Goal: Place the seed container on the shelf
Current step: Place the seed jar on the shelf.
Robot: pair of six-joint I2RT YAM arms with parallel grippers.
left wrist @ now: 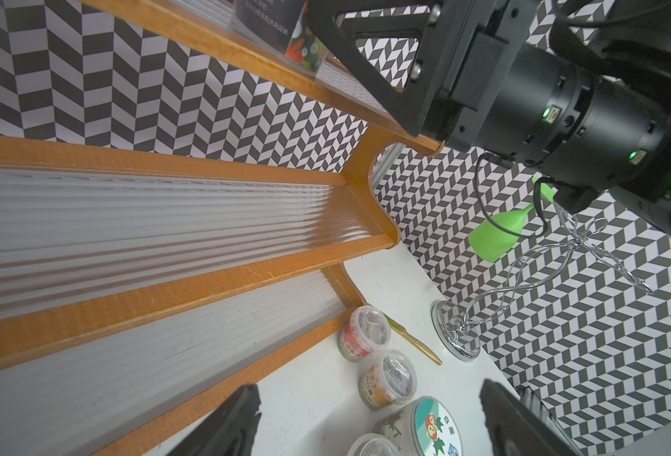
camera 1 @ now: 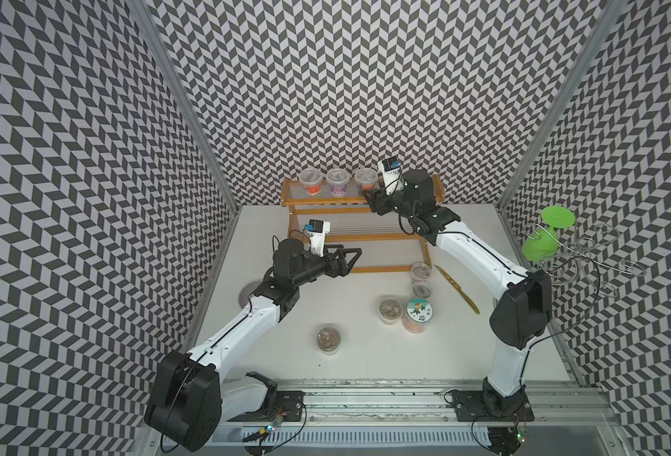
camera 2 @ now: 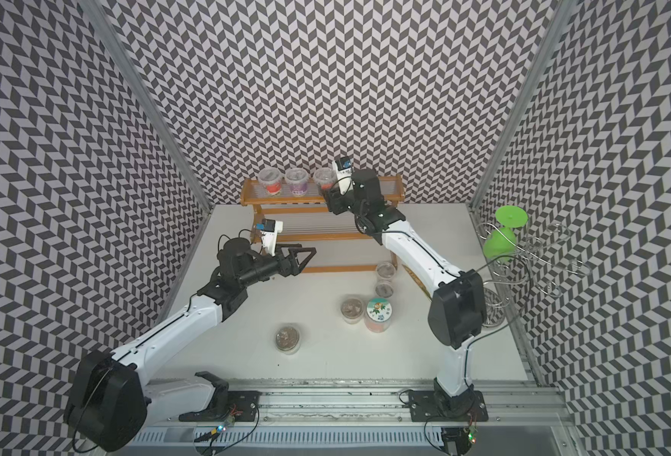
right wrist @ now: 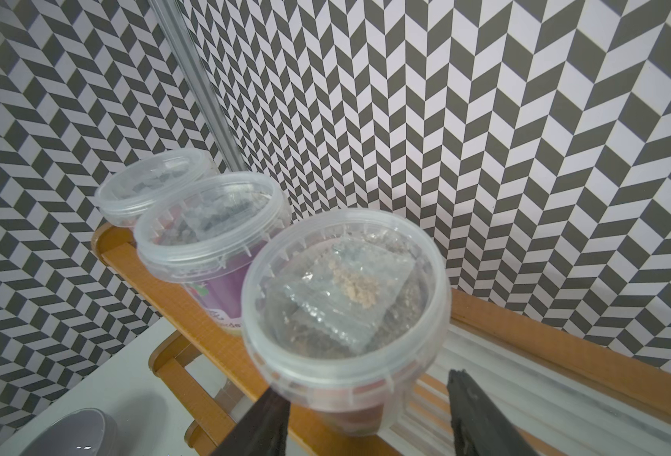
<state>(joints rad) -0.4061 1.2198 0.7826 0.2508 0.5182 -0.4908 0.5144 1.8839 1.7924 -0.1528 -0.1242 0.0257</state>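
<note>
Nearest, on the desk (camera 1: 365, 367) in front of the shelf (camera 1: 326, 201), five lidded tubs stand loose. Among them is a wide tub (camera 1: 418, 314) whose lid shows a cartoon figure and characters too small to read. Closer to the shelf, the left end effector (camera 1: 353, 261) hangs before its lower tiers, jaws wide and nothing between them. On the shelf's top tier the seed container (right wrist: 345, 300) stands upright, long axis vertical, clear lid up, with a small packet of pale seeds visible inside. It is third in a row, just beside a purple-labelled tub (right wrist: 211, 252) and, past that, a red-labelled tub (camera 1: 311, 182). The right end effector (right wrist: 365, 387) reaches in from the shelf's front and straddles the container low down. One finger (right wrist: 270, 418) meets its wall; the other stands clear, with ribbed tier showing in the gap, so the jaws look parted rather than clamped. The container lies straight ahead of that end effector, and the right arm is far the nearer. Placement looks all but done; what is left is probably spreading the jaws and backing out toward the shelf's front without nudging the neighbour. The purple label shows only a fragment of letters, not enough to read.
</note>
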